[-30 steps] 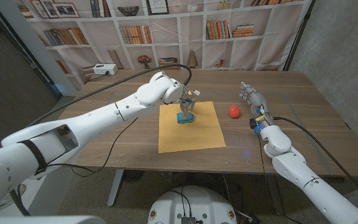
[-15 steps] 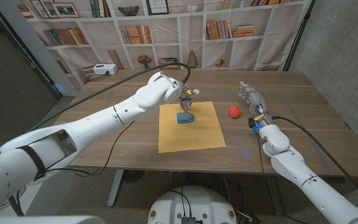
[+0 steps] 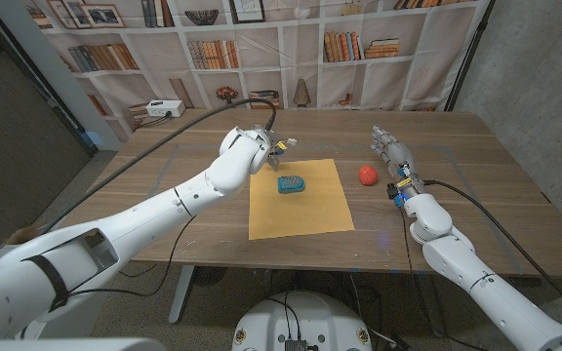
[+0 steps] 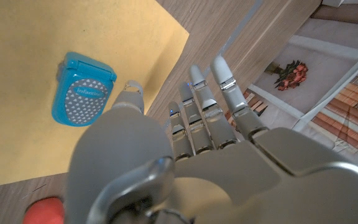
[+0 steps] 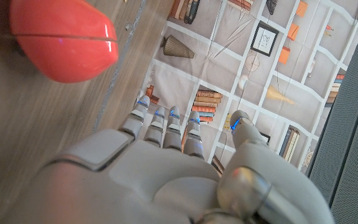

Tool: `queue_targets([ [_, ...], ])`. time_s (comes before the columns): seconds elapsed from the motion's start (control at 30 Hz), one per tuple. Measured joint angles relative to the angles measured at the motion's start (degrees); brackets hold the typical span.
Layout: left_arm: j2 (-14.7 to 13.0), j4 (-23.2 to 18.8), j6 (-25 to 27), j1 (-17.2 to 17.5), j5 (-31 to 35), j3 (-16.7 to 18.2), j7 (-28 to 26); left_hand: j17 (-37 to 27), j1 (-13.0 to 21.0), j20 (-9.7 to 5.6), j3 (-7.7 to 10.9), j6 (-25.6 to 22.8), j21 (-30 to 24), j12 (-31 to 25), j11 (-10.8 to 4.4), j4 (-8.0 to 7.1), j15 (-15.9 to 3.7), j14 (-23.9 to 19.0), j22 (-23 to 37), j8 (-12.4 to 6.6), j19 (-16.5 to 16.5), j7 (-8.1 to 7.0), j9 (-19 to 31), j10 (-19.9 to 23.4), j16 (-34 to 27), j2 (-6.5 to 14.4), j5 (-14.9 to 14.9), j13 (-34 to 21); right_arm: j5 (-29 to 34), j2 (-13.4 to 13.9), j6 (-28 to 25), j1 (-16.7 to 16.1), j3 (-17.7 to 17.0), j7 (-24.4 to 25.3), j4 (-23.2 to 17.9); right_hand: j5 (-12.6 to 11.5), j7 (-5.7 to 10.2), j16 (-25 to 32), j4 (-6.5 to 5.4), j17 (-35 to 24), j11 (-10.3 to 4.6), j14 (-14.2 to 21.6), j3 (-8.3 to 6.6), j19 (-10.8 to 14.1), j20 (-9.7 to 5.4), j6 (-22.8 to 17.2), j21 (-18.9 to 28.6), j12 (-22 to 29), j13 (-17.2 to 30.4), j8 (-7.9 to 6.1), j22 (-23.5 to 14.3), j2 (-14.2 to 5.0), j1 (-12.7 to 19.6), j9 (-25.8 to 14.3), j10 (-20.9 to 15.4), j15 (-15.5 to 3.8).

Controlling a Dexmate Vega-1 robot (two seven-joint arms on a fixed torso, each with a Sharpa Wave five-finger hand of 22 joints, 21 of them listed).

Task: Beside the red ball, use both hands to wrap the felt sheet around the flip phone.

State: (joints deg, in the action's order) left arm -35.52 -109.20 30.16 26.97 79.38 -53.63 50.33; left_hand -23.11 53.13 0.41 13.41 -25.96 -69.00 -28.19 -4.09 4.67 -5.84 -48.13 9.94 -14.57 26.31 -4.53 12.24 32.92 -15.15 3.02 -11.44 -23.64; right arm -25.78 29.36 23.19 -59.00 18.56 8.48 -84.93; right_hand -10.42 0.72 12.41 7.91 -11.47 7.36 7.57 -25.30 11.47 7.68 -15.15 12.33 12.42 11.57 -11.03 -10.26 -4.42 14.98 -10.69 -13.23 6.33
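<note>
A blue flip phone (image 3: 292, 183) lies closed on the far half of the yellow felt sheet (image 3: 301, 214), which is spread flat on the table. The red ball (image 3: 367, 175) sits just right of the sheet. My left hand (image 3: 278, 147) hovers past the sheet's far left corner with its fingers stretched out, holding nothing. In the left wrist view the phone (image 4: 82, 96) and sheet (image 4: 17, 56) lie beyond the left hand (image 4: 191, 143), with the ball (image 4: 42, 214) at the edge. My right hand (image 3: 390, 148) stands open behind the ball. In the right wrist view the right hand (image 5: 166, 168) is close beside the ball (image 5: 61, 37).
The wooden table (image 3: 183, 185) runs wide to either side of the sheet. A white box (image 3: 165, 108) sits at the far left corner. A printed bookshelf backdrop (image 3: 261, 39) hangs behind the table.
My left hand has let go of the phone and drawn back toward the sheet's far left corner. The phone now lies flat on the felt. The right hand has barely moved.
</note>
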Motion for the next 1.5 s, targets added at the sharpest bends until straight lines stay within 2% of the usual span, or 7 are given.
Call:
queue_targets([
  [0.3, 1.80, 4.20, 3.10, 2.53, 6.07, 1.01, 2.01, 0.27, -4.08, 0.21, -2.19, 3.02, 1.42, 2.35, 0.83, -1.06, 0.53, 1.77, 0.08, 1.87, -0.22, 1.40, -0.27, -1.50, 0.78, -3.06, 0.22, 1.47, 0.09, 0.02, -0.04, 0.36, 0.27, -0.46, 0.09, 0.00, 0.00, 0.00, 0.00, 0.00, 0.00, 0.00, 0.00, 0.00, 0.00, 0.00, 0.00, 0.00, 0.00, 0.00, 0.00, 0.00, 0.00, 0.00, 0.00, 0.00],
  [0.47, 2.93, 6.51, 4.19, 2.72, 8.97, 1.04, 3.46, 0.74, -6.71, 0.22, -3.34, 1.94, 1.84, 2.56, 1.27, -2.07, 0.62, 1.87, 0.07, 1.86, -0.23, 3.64, -0.27, -1.43, 0.79, -4.21, 0.22, 1.98, 0.12, 0.08, -0.07, 0.38, 0.33, -0.52, 0.10, 0.00, 0.00, 0.00, 0.00, 0.00, 0.00, 0.00, 0.00, 0.00, 0.00, 0.00, 0.00, 0.00, 0.00, 0.00, 0.00, 0.00, 0.01, 0.00, 0.00, 0.00],
  [0.77, 5.05, 11.06, 4.69, 2.28, 11.44, 0.52, 4.78, 1.33, -8.03, -0.22, -3.81, -1.39, 2.06, 2.56, 1.18, -2.54, 0.10, 0.71, 0.07, 0.71, 0.83, 5.24, -0.27, 0.87, 0.79, -3.90, -0.02, 2.65, 0.13, 0.23, -0.16, 0.24, 0.34, -0.49, 0.02, 0.00, 0.00, 0.00, 0.22, 0.00, 0.00, 0.00, 0.21, 0.00, 0.00, 0.00, 0.00, -0.12, 0.00, 0.00, 0.00, 0.00, 0.01, 0.00, 0.00, 0.00],
  [0.93, 6.03, 13.41, 4.79, 1.65, 11.68, 0.00, 4.88, 2.09, -8.03, -0.31, -3.79, -1.97, 2.28, 3.45, 2.30, -2.52, 0.10, 0.75, 0.07, 0.71, 1.54, 5.67, -0.27, 0.55, 0.88, -3.90, -0.02, 3.19, 0.13, 0.36, -0.25, -0.01, 0.23, -0.25, -0.26, 0.00, 0.00, 0.00, 0.22, 0.00, 0.00, 0.00, 0.21, 0.00, 0.00, 0.00, 0.00, -0.35, 0.00, 0.00, 0.00, 0.00, 0.01, 0.00, 0.01, 0.00],
  [1.23, 7.32, 17.40, 5.03, 0.12, 9.40, -0.89, 3.60, 5.35, -7.11, 0.65, -2.44, 3.22, 4.55, 8.49, 4.44, -1.18, 1.75, 8.02, 0.07, 2.93, -0.74, 6.10, -0.26, -3.93, 3.75, -2.98, -0.02, 5.45, 0.16, 0.47, -0.50, -0.10, 0.04, -0.01, -0.43, 0.00, 0.00, 0.00, 0.22, 0.00, 0.00, 0.00, 0.21, 0.00, 0.00, 0.00, 0.00, -0.34, 0.00, 0.00, 0.00, 0.01, 0.00, 0.00, 0.01, 0.00],
  [1.37, 7.72, 18.97, 4.98, -0.88, 6.42, -1.40, 2.49, 6.44, -6.58, 1.02, -1.70, 3.01, 5.53, 9.38, 3.55, -0.45, 2.16, 9.95, 0.06, 2.63, -1.67, 4.72, -0.26, -4.45, 4.05, -2.45, -0.04, 6.06, 0.19, 0.50, -0.59, 0.00, -0.03, 0.08, -0.43, 0.00, 0.00, 0.00, 0.22, 0.00, 0.00, -0.01, 0.21, 0.00, 0.00, 0.00, 0.00, -0.34, 0.00, 0.00, 0.00, 0.21, -0.20, 0.00, 0.01, 0.00],
  [1.5, 7.96, 20.41, 4.76, -1.94, 3.66, -2.28, 0.75, 8.17, -4.84, 0.98, -0.16, -3.05, 6.29, 9.38, -0.78, 1.03, 2.20, 8.85, 0.06, 0.29, -1.64, 3.53, -0.26, -0.07, 2.94, -0.71, -0.07, 6.99, 0.22, 0.51, -0.70, 0.18, -0.08, 0.17, -0.41, 0.00, 0.00, 0.00, 0.22, 0.00, 0.00, 0.00, 0.21, 0.00, 0.00, 0.00, 0.00, -0.34, 0.00, 0.00, 0.00, 0.23, -0.22, 0.00, 0.01, 0.00],
])
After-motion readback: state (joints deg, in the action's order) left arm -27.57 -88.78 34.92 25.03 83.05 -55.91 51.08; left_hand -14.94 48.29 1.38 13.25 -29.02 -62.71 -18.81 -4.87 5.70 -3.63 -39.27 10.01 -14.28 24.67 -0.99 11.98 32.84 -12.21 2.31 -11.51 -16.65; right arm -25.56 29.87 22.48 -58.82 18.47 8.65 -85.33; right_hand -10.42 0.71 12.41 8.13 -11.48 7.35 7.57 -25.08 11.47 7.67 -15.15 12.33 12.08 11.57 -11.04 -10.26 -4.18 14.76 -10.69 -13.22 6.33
